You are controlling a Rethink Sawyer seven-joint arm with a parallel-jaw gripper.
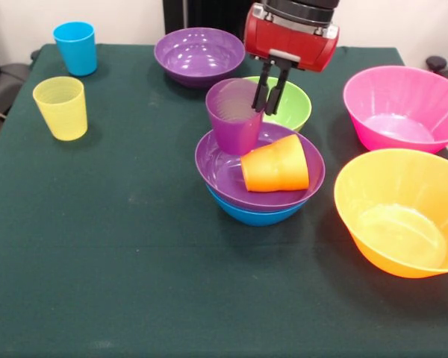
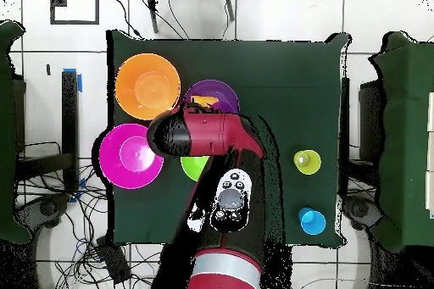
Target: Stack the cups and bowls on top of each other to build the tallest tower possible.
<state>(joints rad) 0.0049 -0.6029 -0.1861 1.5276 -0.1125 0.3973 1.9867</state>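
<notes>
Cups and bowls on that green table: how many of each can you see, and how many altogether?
Cups: 4 (blue cup, yellow cup, purple cup, orange cup)
Bowls: 6 (far purple bowl, green bowl, pink bowl, orange bowl, stacked purple bowl, blue bowl beneath it)
Total: 10

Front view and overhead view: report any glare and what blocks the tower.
Front view: soft highlights gleam on the far purple bowl and pink bowl; the tower shows clearly. Overhead view: the arm covers most of the tower.
</notes>
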